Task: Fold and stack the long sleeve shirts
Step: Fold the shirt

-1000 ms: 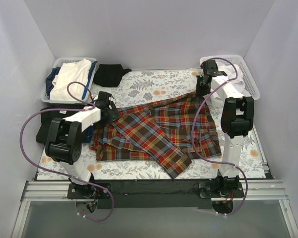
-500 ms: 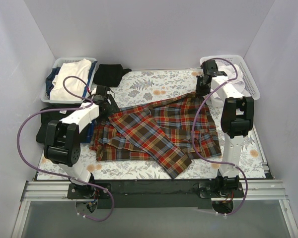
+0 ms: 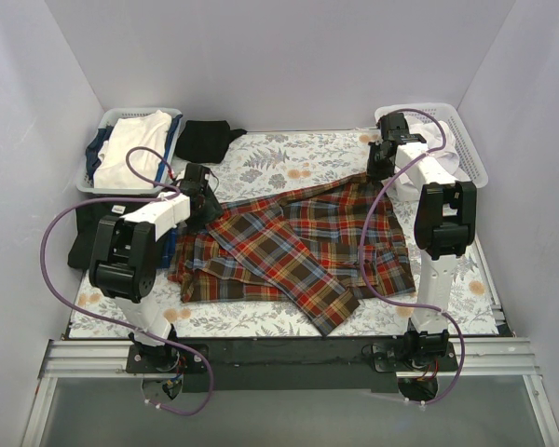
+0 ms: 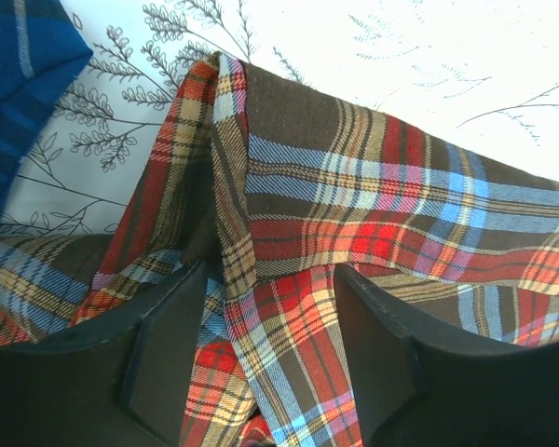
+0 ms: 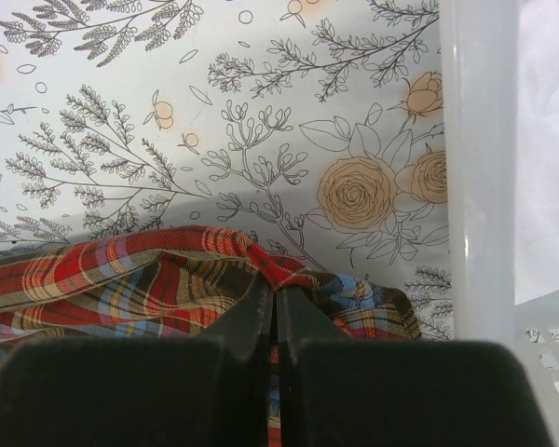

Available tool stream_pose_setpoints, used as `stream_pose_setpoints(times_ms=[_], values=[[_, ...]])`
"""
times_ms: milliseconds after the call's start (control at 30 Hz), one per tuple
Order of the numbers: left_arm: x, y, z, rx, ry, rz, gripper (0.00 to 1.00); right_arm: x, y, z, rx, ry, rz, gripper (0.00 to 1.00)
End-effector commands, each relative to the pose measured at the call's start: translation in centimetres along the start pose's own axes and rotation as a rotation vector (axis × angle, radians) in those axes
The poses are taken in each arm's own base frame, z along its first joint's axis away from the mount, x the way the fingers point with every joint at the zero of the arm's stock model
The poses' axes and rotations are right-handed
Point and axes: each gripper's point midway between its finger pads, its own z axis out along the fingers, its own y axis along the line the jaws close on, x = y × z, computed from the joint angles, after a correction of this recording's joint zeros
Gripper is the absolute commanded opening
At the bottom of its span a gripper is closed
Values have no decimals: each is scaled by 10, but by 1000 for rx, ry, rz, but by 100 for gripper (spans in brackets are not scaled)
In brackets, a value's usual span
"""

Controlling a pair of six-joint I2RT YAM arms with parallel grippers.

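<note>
Pinching the far-right edge of the plaid shirt (image 3: 298, 251): right end effector (image 5: 275, 303), clenched on the cloth. Left end effector (image 4: 268, 317) straddles a ridge at its left edge, jaws apart. Shirt lies rumpled on the worktop (image 3: 307, 154); black shirt (image 3: 205, 140) at the far edge.

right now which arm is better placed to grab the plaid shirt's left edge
Left. The left gripper hangs open astride a raised fold of the plaid shirt at that edge; the right gripper is shut on the shirt's far corner by the white basket.
</note>
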Motion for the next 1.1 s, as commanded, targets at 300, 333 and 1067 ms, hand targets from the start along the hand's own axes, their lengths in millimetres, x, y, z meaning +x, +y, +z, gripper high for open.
stream_pose_setpoints(times_ms=[300,333,1067], values=[[-29,-17,-14,44,-70,-16,5,-7,-1,-13,6,-22,7,1],[-31,-17,-18,43,-73,-16,0,-6,-2,-16,10,-23,10,1],[-92,-5,-122,49,-334,-111,0,-15,4,-56,-98,-77,22,1]])
